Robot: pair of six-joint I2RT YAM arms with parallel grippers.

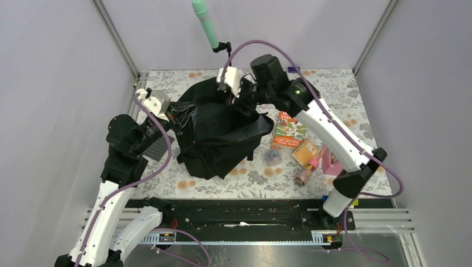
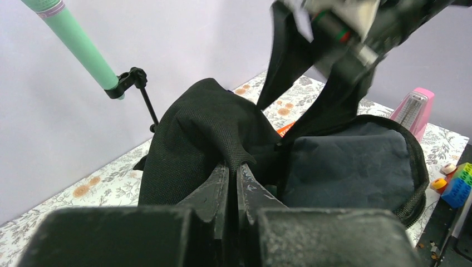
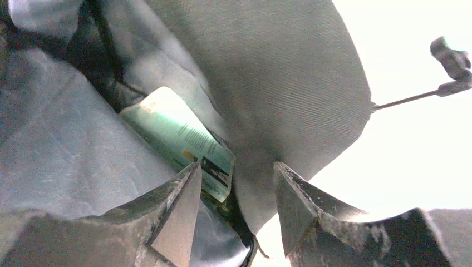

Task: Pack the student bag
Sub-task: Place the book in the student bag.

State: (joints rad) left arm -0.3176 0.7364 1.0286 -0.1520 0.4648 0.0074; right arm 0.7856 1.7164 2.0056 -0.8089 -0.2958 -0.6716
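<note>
green booklet (image 3: 186, 142) half hidden by student bag (image 3: 300, 83), print unreadable

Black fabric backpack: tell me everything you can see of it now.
The large soft black fabric backpack lies slumped on the floral tabletop, main compartment gaping, grey lining showing. The left gripper is shut on a fold of its rim; the open right gripper is in its mouth, beside a green printed booklet inside.

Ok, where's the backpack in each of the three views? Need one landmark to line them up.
Top external: backpack in the middle of the table, between the two arms.
Left wrist: backpack fills the centre, a fold pinched in the left gripper.
Right wrist: its fabric fills left and centre, beyond the open right gripper.
Shared landmark: the black clamp behind the backpack.
</note>
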